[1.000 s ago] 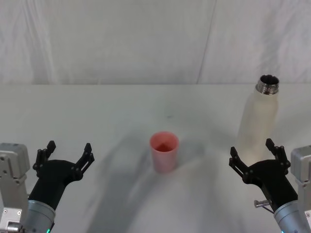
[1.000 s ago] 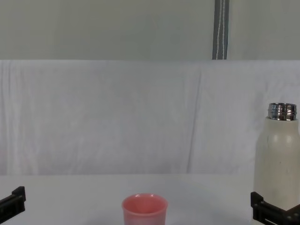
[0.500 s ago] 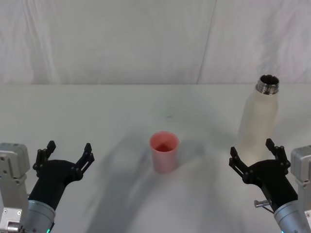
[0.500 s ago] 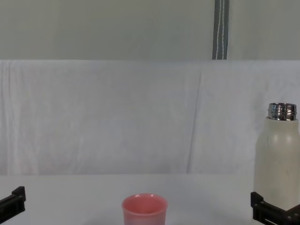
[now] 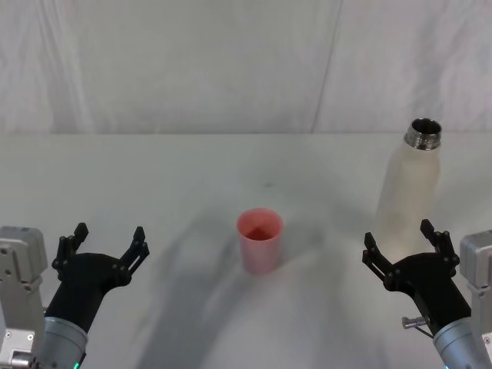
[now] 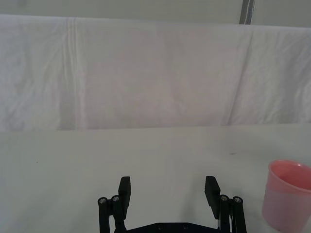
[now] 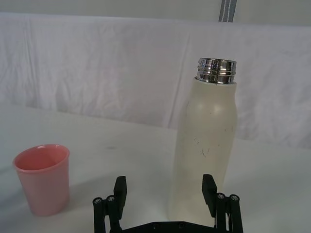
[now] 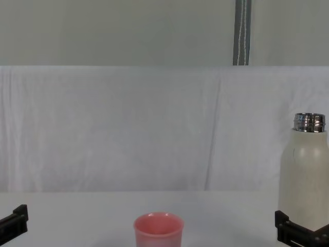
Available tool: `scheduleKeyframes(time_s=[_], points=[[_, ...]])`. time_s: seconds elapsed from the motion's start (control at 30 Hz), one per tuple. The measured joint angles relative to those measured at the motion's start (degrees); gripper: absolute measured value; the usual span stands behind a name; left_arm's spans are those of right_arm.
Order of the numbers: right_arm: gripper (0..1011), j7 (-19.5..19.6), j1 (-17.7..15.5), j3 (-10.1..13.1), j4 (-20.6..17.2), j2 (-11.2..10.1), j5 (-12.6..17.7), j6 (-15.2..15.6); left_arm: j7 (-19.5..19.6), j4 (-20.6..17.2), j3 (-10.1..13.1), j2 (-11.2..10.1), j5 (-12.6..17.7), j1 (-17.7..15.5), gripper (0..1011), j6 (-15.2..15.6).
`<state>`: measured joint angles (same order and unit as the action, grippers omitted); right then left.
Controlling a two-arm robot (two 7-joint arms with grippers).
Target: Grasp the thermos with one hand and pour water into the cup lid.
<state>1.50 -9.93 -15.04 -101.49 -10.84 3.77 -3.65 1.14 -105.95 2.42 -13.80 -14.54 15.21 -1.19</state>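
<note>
The thermos (image 5: pixel 411 188) (image 7: pixel 205 148) (image 8: pixel 305 177), cream-white with an uncapped steel neck, stands upright on the right side of the table. My right gripper (image 5: pixel 403 238) (image 7: pixel 164 190) hovers open just in front of it, fingers apart and not touching it. The pink cup lid (image 5: pixel 260 240) (image 6: pixel 286 200) (image 7: pixel 43 177) (image 8: pixel 158 230) stands upright near the table's middle, mouth up. My left gripper (image 5: pixel 106 239) (image 6: pixel 168 191) is open over the table's left front, well to the left of the cup lid, holding nothing.
A white cloth hangs as a backdrop (image 5: pixel 231 61) behind the table. A grey vertical strip (image 8: pixel 241 31) runs down the wall above the backdrop.
</note>
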Motion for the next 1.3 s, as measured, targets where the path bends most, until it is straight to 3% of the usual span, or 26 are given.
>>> scheduleKeyframes(time_s=[1.3], points=[[1001, -0.28, -0.14, 0.35, 0.00, 0.23, 0.06, -0.02, 0.00, 0.00, 0.00, 0.00, 0.00, 0.00, 1001, 0.00]])
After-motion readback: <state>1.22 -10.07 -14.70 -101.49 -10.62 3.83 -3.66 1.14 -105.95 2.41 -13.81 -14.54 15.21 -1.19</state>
